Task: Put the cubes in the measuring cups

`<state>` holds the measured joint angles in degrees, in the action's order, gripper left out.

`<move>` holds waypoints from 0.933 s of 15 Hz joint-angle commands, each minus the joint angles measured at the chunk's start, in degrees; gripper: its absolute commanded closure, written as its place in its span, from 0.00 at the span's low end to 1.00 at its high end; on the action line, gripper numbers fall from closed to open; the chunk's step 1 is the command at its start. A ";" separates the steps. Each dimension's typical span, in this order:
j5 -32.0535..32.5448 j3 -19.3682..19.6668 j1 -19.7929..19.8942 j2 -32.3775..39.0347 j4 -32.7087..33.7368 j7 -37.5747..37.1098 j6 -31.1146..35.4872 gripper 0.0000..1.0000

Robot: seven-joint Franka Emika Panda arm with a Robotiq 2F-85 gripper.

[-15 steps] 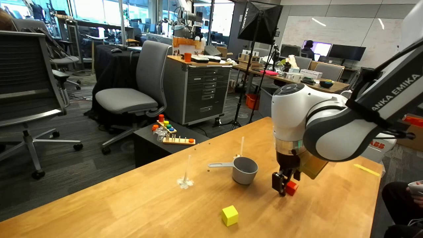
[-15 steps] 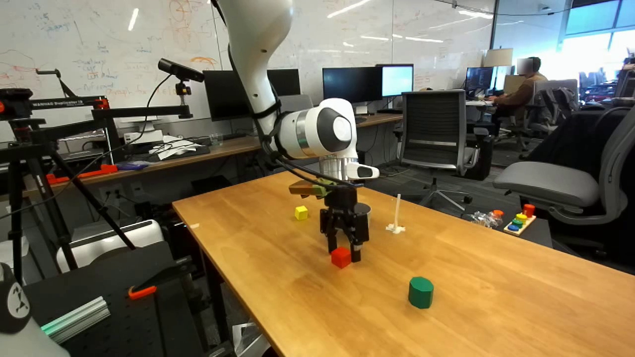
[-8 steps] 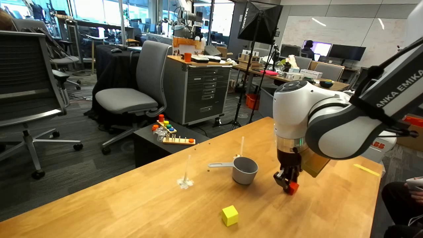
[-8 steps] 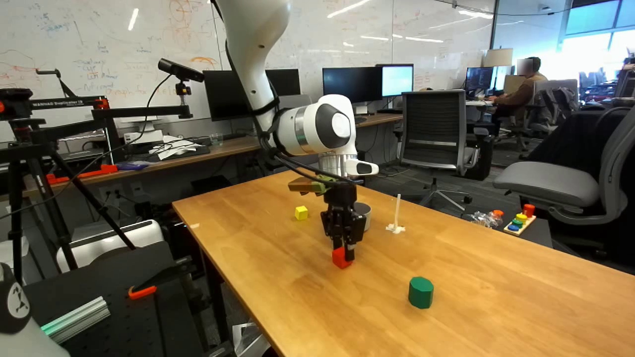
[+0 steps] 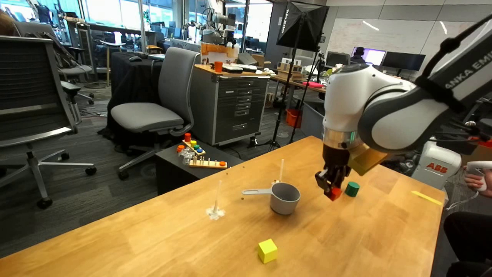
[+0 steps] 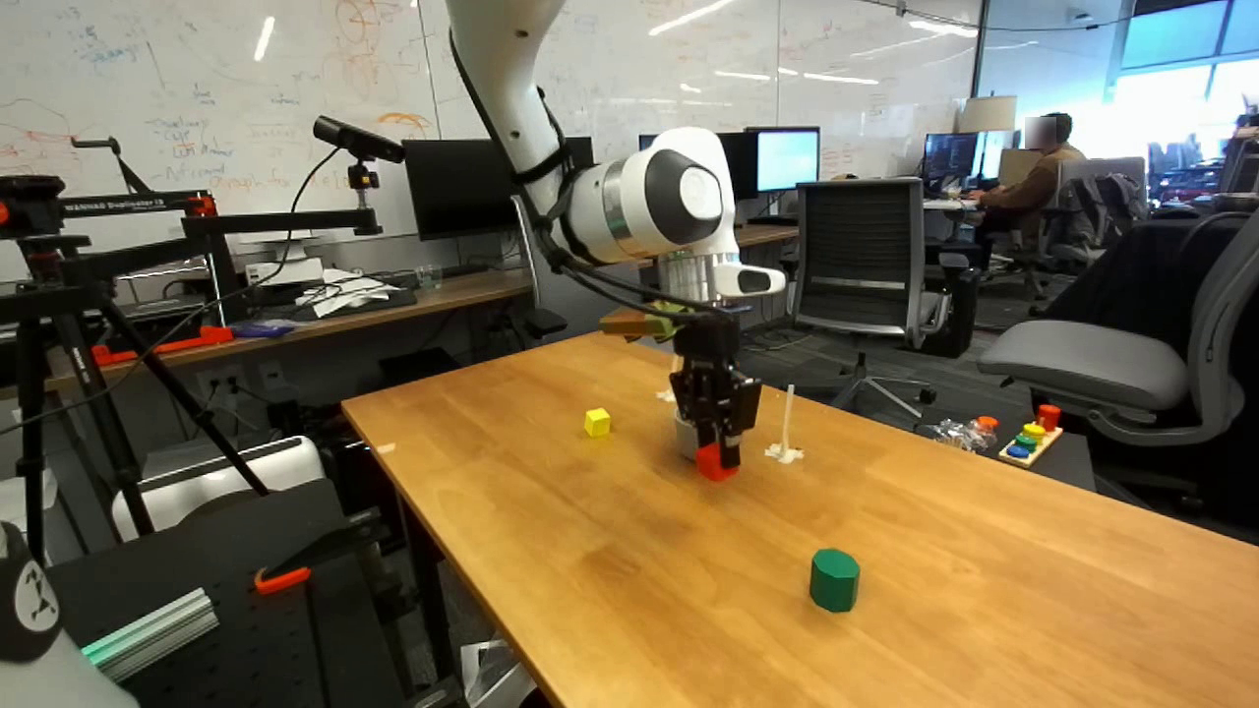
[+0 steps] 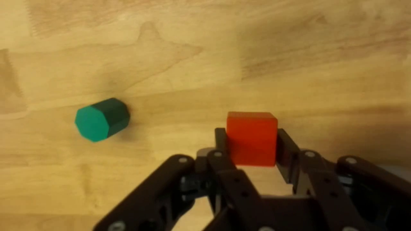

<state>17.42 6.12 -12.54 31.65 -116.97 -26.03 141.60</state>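
My gripper [image 7: 252, 139] is shut on the red cube [image 7: 252, 141], a finger against each side of it. Both exterior views show this cube [image 5: 335, 193] [image 6: 716, 466] raised off the table, under the gripper [image 6: 718, 450]. The grey measuring cup [image 5: 284, 199] stands upright, its long handle pointing away from the gripper [image 5: 331, 190]; in an exterior view the gripper partly covers this cup [image 6: 686, 440]. On the table rests the yellow cube [image 5: 267, 251] [image 6: 597, 423]. The green cube [image 6: 834, 580], really a many-sided block, stands alone, left of the gripper in the wrist view [image 7: 93, 123].
Two thin whitish sticks [image 5: 216, 196] [image 5: 281, 171] stand upright from the wooden tabletop [image 5: 161, 231], near the grey cup's handle. A low black box [image 5: 196, 173] with coloured toy pegs is beyond the table edge. A person's hand [image 5: 482, 179] shows at the side.
The jaws have closed from wide onto the red cube, and gripper and cube have risen from the table. The green cube has come into sight behind them. The yellow cube and grey cup stayed put.
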 commanded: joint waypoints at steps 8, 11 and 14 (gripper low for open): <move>-1.82 -3.14 -0.17 -10.89 4.82 -0.51 0.51 0.86; -1.32 -4.09 -1.16 -10.02 4.94 -1.65 1.53 0.86; -0.51 -4.33 -2.41 -8.72 4.72 -3.04 2.03 0.86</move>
<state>16.65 1.88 -13.82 21.67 -112.63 -27.12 142.25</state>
